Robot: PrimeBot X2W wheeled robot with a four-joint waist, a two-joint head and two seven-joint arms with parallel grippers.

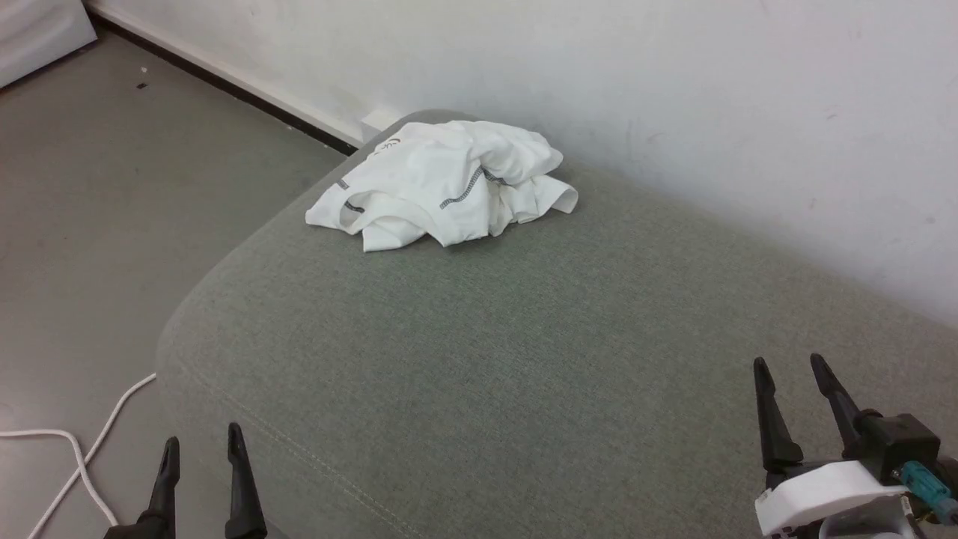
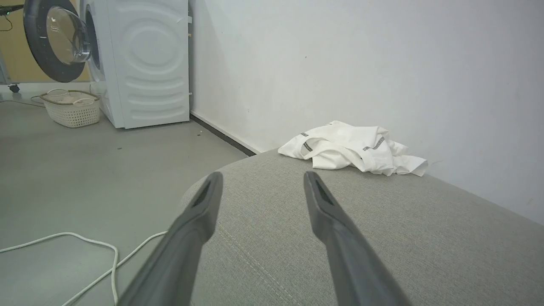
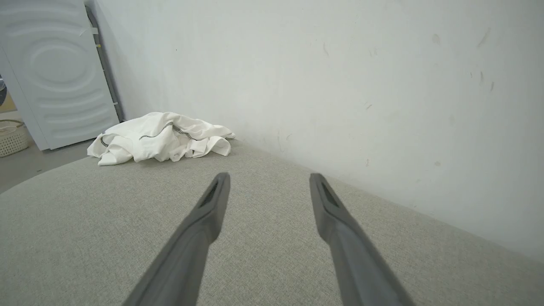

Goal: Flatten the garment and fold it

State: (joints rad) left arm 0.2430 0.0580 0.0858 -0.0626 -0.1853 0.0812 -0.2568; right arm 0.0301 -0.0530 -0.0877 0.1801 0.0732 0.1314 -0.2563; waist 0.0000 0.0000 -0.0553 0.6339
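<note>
The garment [image 1: 441,183] is a white shirt with grey-black zigzag seams, lying crumpled in a heap at the far end of a grey-green upholstered surface [image 1: 524,359], close to the wall. It also lies ahead in the left wrist view as the garment [image 2: 352,148] and in the right wrist view as the garment [image 3: 159,137]. My left gripper [image 1: 203,442] stands open at the lower left, over the near edge of the surface, far from the heap. My right gripper [image 1: 791,363] stands open at the lower right, with nothing between its fingers.
A white wall [image 1: 673,90] runs along the far side of the surface. A white cable [image 1: 82,449] lies on the grey floor at the left. A white washing machine [image 2: 140,63] with its door open and a pale basket [image 2: 72,108] stand further off.
</note>
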